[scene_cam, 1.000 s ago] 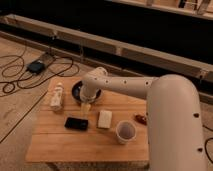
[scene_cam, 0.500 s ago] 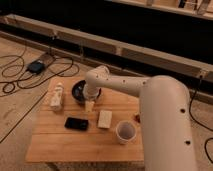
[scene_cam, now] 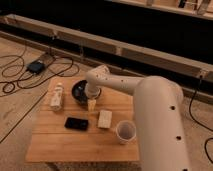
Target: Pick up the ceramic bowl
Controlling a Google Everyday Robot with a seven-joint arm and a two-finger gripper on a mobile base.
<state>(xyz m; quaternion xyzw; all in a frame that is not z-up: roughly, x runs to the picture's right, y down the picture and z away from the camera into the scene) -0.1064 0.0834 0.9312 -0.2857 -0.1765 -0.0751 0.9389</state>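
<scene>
The ceramic bowl (scene_cam: 79, 90) is a dark, round, shallow bowl at the back of the wooden table (scene_cam: 60, 142), left of centre. My white arm reaches in from the right and bends down over it. My gripper (scene_cam: 90, 93) is at the bowl's right rim, mostly hidden by the wrist. A whitish plastic cup (scene_cam: 125, 131) stands at the front right of the table, apart from the bowl.
A pale bottle (scene_cam: 57, 96) lies at the table's left. The small yellowish thing just in front of the bowl is part of my gripper. A black phone-like object (scene_cam: 76, 122) and a pale block (scene_cam: 105, 119) lie mid-table. Cables and a box (scene_cam: 35, 66) are on the floor to the left.
The arm has lowered and its forearm has swung closer to the camera. The wrist stays at the bowl's right rim. The bowl has not visibly moved.
</scene>
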